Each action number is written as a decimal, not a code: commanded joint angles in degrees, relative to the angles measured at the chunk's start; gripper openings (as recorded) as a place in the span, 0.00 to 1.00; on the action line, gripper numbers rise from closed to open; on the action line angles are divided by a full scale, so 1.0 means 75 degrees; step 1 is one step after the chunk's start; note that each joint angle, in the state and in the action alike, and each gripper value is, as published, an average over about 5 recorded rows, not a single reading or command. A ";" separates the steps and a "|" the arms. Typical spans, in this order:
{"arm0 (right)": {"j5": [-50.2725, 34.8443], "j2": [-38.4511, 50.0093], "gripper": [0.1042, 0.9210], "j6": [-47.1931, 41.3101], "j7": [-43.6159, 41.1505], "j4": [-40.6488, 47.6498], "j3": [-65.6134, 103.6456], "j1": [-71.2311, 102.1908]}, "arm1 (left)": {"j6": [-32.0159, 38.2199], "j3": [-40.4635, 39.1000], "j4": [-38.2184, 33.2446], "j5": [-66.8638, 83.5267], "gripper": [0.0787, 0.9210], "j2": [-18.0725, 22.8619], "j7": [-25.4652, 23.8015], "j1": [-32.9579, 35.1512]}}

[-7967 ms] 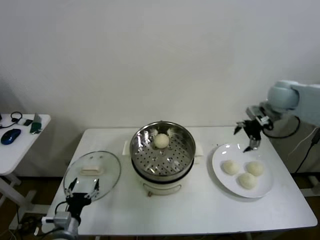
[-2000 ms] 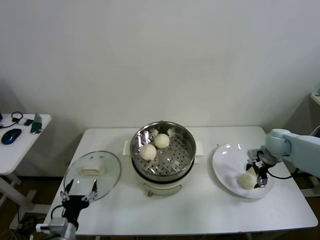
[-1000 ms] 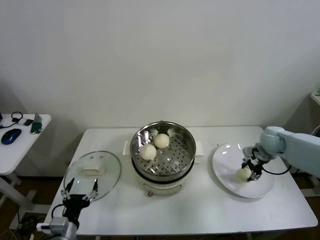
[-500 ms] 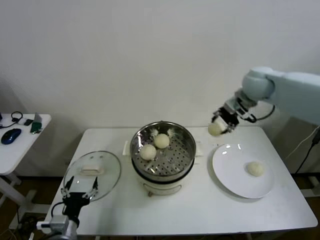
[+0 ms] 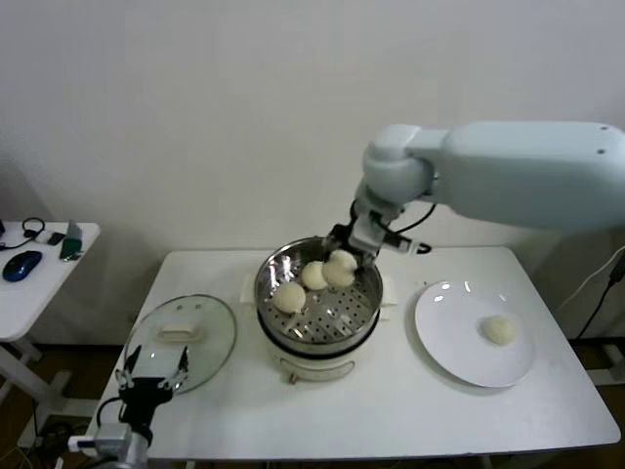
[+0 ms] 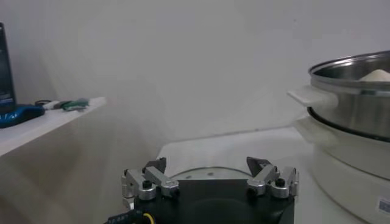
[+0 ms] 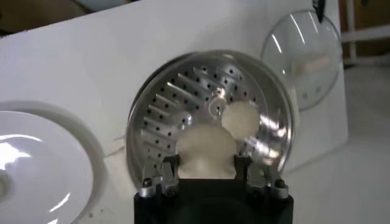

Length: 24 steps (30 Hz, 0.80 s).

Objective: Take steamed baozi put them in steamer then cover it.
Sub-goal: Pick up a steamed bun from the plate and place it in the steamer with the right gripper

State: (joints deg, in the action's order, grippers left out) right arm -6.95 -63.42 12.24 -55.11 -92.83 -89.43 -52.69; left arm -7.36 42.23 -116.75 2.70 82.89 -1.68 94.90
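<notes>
The steamer point(image 5: 318, 293) is showing polished, mirror-bright metal with a perforated tray, and is sitting on a smooth white plastic base. The buns point(image 5: 289, 296) are looking matt, soft and doughy. The lid point(image 5: 181, 340) is gleaming as clear glass with a metal rim. The plate point(image 5: 451, 332) is shining glossy white, while the table point(image 5: 410, 415) is looking smooth and matt.

Head view high above table; wrist views near steamer point(image 5: 317, 293).
</notes>
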 commanded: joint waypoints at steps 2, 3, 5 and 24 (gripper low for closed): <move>0.0968 -0.0961 0.62 0.0110 0.0259 -0.0136 0.0050 0.1163 | 0.0028 0.0018 0.0031 0.0008 0.88 0.0023 0.0004 0.0021; 0.0999 -0.0966 0.62 0.0090 0.0273 -0.0080 0.0025 0.1257 | 0.0037 0.0020 0.0036 0.0009 0.88 0.0026 0.0005 0.0028; 0.1085 -0.0958 0.62 0.0074 0.0283 0.0026 -0.0021 0.1423 | 0.0055 0.0023 0.0048 0.0013 0.88 0.0030 0.0007 0.0039; 0.1277 -0.0891 0.76 0.0254 0.0449 0.0735 -0.0026 0.1675 | 0.0105 0.0015 0.0110 0.0029 0.88 0.0026 0.0009 0.0027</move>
State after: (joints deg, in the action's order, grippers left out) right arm 1.53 -69.29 13.65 -52.35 -88.44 -89.76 -40.92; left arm -6.59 42.33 -115.87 2.90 83.15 -1.61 95.08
